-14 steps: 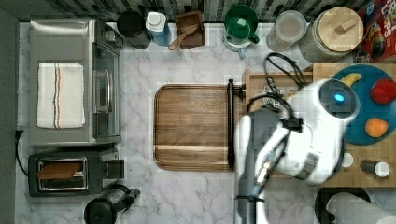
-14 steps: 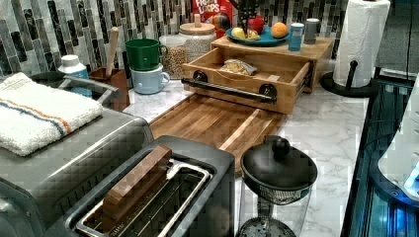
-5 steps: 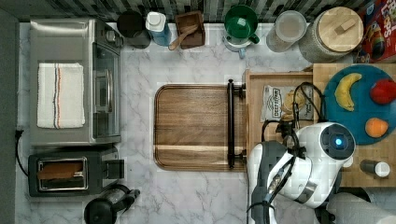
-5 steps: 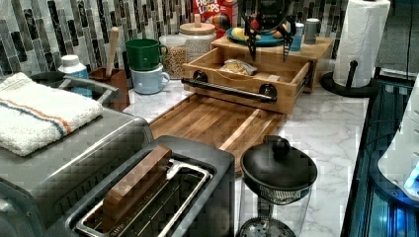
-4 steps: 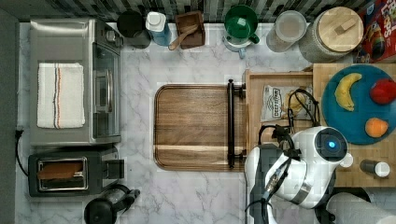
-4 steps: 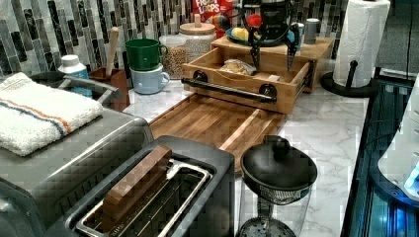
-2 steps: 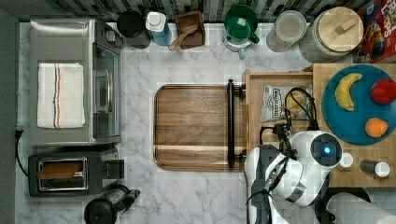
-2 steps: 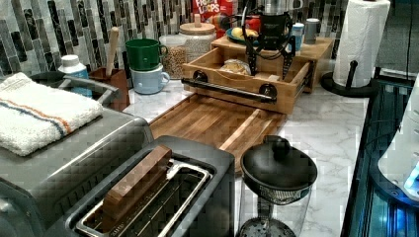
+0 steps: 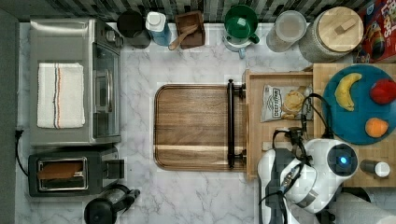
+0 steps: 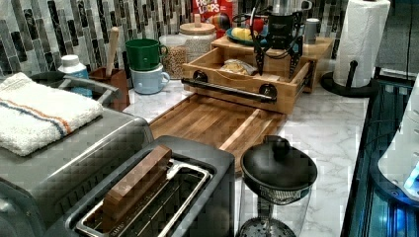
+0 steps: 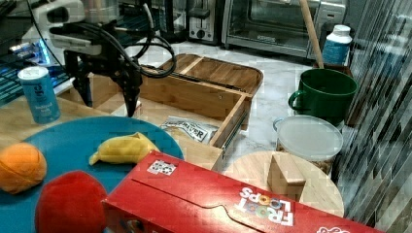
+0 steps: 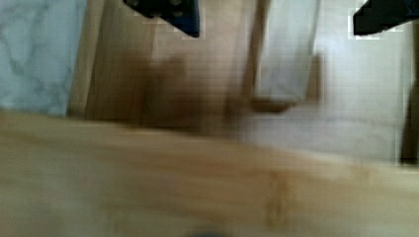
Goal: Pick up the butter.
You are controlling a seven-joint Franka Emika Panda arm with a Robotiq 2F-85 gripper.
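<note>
Gripper: the gripper (image 11: 108,99) hangs point-down inside the open wooden drawer (image 9: 254,116), its two dark fingers (image 10: 259,63) spread wide with nothing between them; in the right view the fingertips sit low, near the drawer floor.
Butter: the butter (image 12: 286,54), a pale cream stick, lies flat on the drawer floor between the spread fingers and touched by neither in the wrist view; in the top view its end (image 9: 268,146) pokes out at the arm's left edge, in the near part of the drawer.
Change: since 0.4 s ago the gripper has moved to the right in the left view, and in the top view the arm's white body has slid slightly further down the picture; 2.8 s ago the arm covered the drawer in the top view.
Crisp bag: the crisp bag (image 9: 280,102) lies in the drawer's far part, well apart from the butter.
Plate: the blue plate (image 9: 359,130) on the top view's right carries a banana (image 9: 346,90), a red fruit (image 9: 383,91) and an orange (image 9: 376,127).
Board: the wooden tray (image 9: 194,126) lies just beside the drawer handle on the marble counter (image 9: 140,186).
</note>
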